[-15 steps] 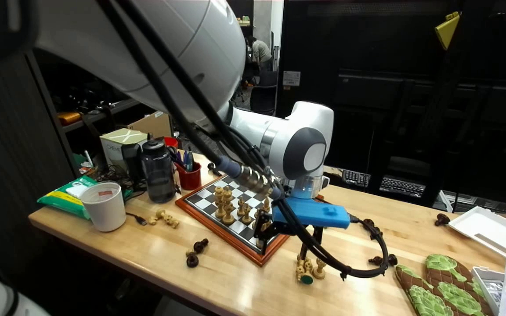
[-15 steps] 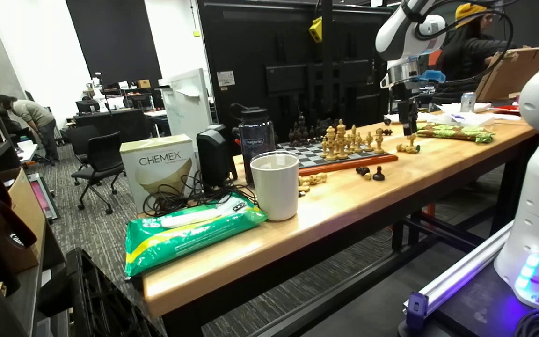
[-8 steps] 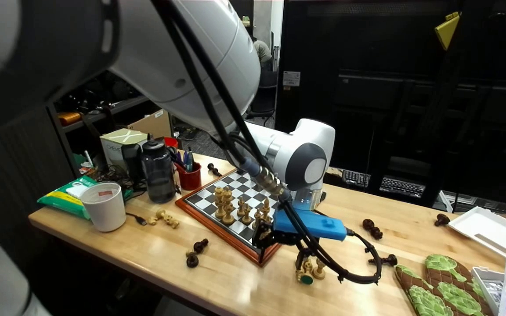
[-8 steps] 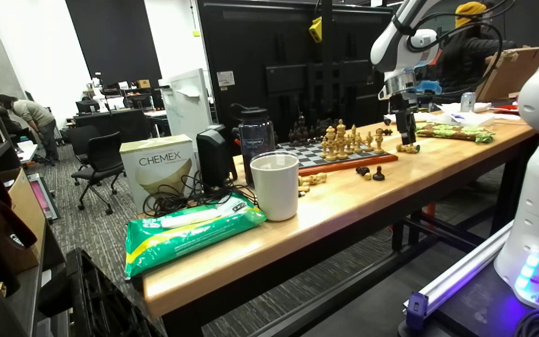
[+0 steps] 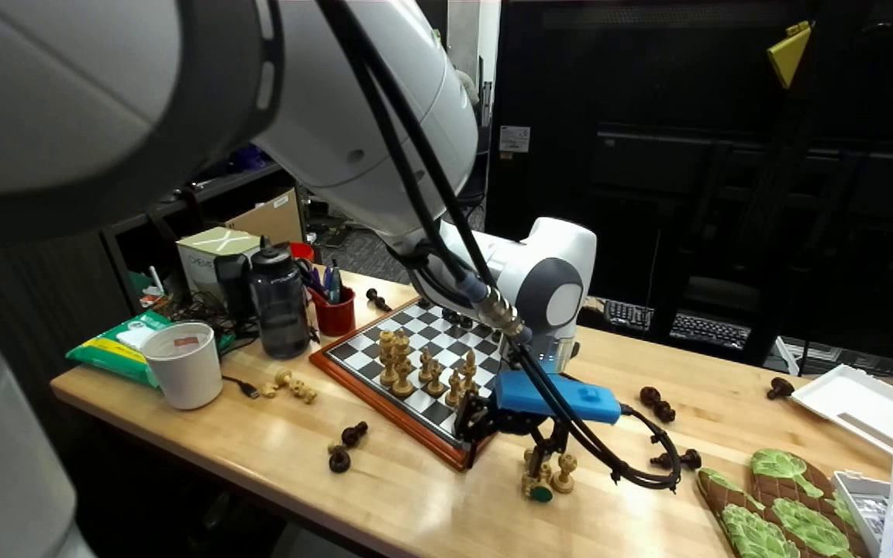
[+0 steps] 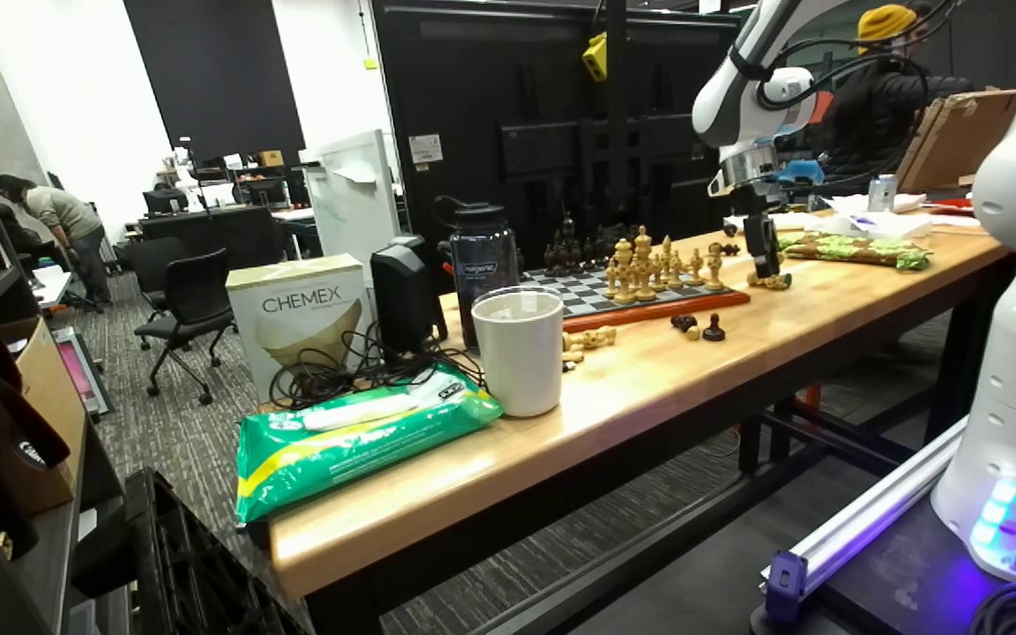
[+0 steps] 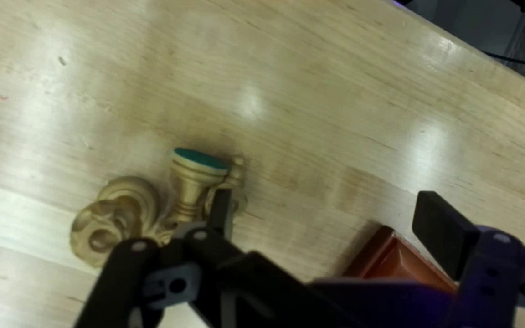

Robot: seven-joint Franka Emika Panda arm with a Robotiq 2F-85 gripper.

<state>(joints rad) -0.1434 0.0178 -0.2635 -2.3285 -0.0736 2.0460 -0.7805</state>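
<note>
gripper [image 7: 324,214]: you've got it spread wide, nothing between the tips, hanging low over the table [image 7: 290,100], right by the tipped piece [image 7: 192,189]!
near finger [image 7: 220,209]: right at that piece's flank in your wrist view; touching or just above, you can't tell.
far finger [image 7: 445,232]: out on the opposite side, by the corner of the chess board [image 7: 397,264].
tipped piece: there it lies, a pale chess piece on its side on the table, off the board, green base [image 7: 201,158] showing, upper end hidden under your gripper.
its feel: probably light and stiff, you'd guess wood; that smooth, rounded finish may slip or roll under a lopsided squeeze, and it looks sturdy more than fragile.
its stem: your best hold, by the look of it: the narrow waist just behind the base, pads square across.
standing piece [image 7: 112,214]: upright just beside it, so a wide finger could knock it over.
small piece [image 7: 231,180]: on the other flank, partly hidden; how it rests, you can't make out.
</note>
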